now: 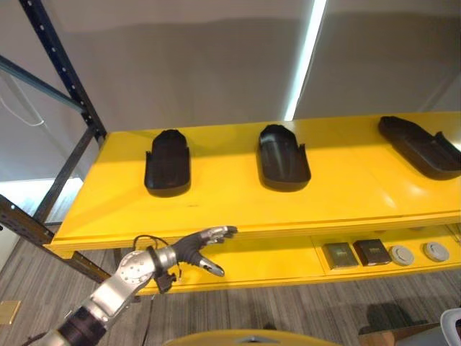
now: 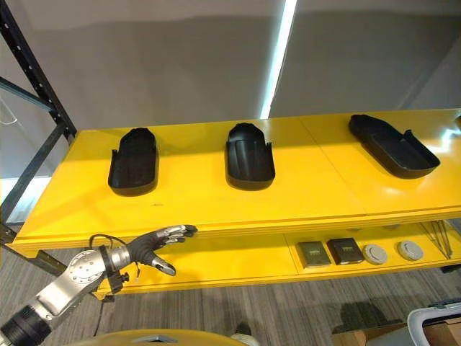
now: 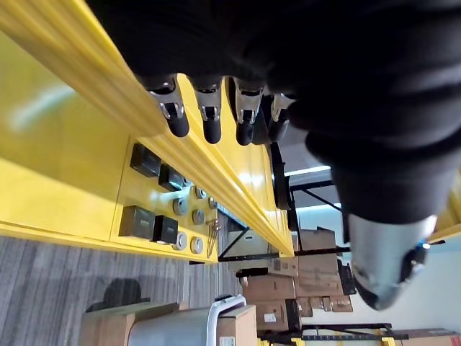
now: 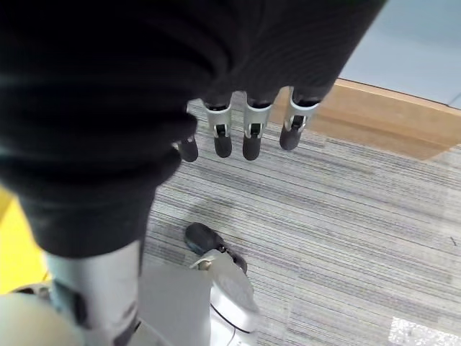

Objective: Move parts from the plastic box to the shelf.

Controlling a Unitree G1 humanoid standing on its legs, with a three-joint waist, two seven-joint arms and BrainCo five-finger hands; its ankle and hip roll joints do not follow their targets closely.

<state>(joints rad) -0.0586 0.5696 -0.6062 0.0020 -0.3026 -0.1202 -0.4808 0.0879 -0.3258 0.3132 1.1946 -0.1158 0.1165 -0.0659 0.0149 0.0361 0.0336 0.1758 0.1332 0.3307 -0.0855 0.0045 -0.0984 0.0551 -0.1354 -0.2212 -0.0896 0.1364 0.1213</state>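
In the left eye view three black moulded parts lie on the yellow shelf: one part at 10 o'clock, one near centre, one at 2 o'clock. The left hand hangs at 7 o'clock, just below the shelf's front edge, fingers straight and loosely spread, empty. On the lower shelf at 4 o'clock sit two dark square pieces and two grey round discs.

The right eye view adds a plastic box at 5 o'clock on the floor.

In the left wrist view the fingers reach straight along the shelf edge.

In the right wrist view the right hand hangs relaxed, empty, over grey carpet.
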